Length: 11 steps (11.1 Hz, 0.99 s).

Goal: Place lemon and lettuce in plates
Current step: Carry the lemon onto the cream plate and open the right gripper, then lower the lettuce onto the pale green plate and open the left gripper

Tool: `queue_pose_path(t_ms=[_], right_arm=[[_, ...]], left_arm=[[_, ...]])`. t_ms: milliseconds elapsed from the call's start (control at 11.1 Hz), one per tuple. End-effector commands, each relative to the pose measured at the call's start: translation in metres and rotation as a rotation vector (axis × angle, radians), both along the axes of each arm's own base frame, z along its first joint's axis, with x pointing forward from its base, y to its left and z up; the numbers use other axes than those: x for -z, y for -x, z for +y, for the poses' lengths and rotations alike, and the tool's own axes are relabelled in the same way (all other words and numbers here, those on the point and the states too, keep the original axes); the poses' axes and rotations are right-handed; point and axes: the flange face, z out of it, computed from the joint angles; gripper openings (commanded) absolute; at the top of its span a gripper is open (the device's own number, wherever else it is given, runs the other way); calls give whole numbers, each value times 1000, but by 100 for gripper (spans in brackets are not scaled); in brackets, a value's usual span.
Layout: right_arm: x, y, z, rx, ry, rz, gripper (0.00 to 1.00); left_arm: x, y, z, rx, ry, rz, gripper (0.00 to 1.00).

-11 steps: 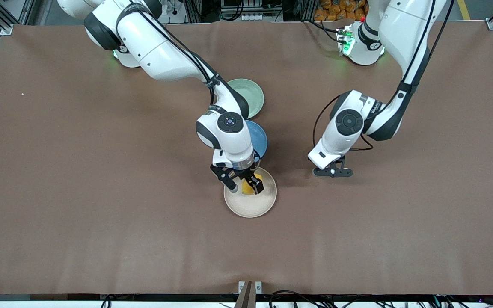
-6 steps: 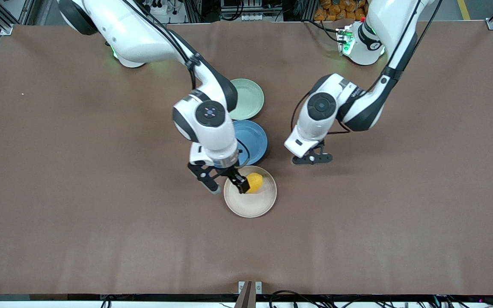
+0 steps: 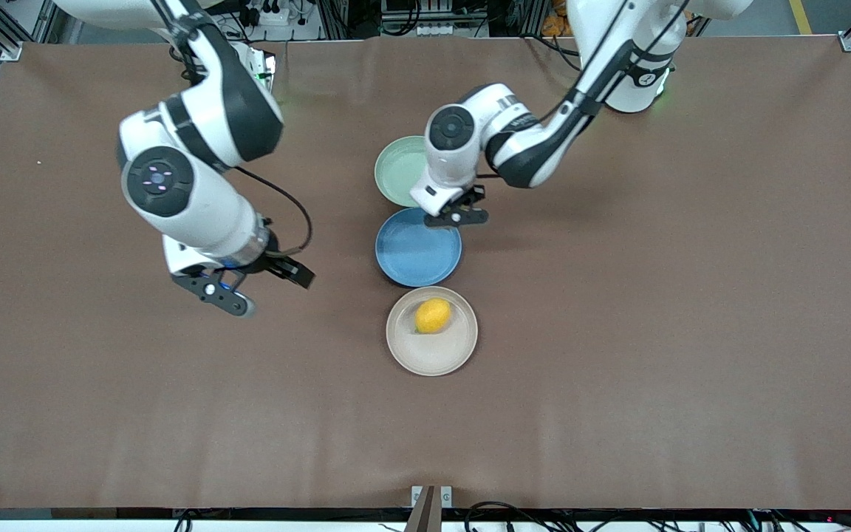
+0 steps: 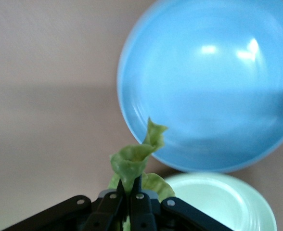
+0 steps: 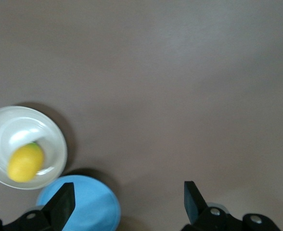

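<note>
lemon (image 3: 433, 315) in beige plate (image 3: 432, 357) | left gripper (image 3: 458, 217) jaws pinch lettuce (image 4: 134, 161) over blue plate (image 3: 418, 255) | right gripper (image 3: 253, 287) jaws spread

Matt brown table cloth (image 3: 100, 414), glossy blue plate (image 4: 209, 82)

the right arm bends down from its base, its right gripper (image 3: 257, 289) hanging in the air with fingers (image 5: 193, 198) spread wide and nothing between them; the left arm reaches in from its base, elbow bent, wrist pointing down, its left gripper (image 3: 456, 216) pinched closed on the lettuce (image 4: 135, 160)
</note>
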Motion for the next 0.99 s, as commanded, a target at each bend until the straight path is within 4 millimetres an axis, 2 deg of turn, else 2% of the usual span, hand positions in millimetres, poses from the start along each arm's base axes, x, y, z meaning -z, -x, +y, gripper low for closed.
queue_pose_path(t_ms=[0, 90, 180, 270, 361, 451, 541, 631, 811, 902], right_arm=[[0, 42, -64, -153, 12, 58, 100], [-1, 46, -88, -212, 14, 81, 100], [-9, 48, -113, -288, 16, 102, 100], [-20, 49, -140, -342, 7, 111, 100], [-32, 51, -164, -384, -1, 113, 100], [-39, 53, -182, -424, -5, 118, 100], [-45, 55, -196, -451, 0, 122, 100], [-54, 54, -215, -440, 1, 124, 100], [-81, 59, -231, -460, 6, 85, 100], [-91, 63, -238, -450, 7, 68, 100]], left_arm=[[7, 34, -32, -28, -19, 25, 0], [9, 48, -47, -22, -17, 27, 0], [16, 56, -57, -19, -18, 35, 0], [24, 72, -67, 4, -25, 44, 0], [30, 82, -75, -7, -32, 49, 42], [41, 94, -82, -1, -55, 39, 99], [42, 102, -85, 8, -62, 31, 100], [41, 99, -84, 1, -61, 30, 100], [34, 70, -69, -42, -60, 8, 100], [27, 41, -53, -83, -60, -13, 100]])
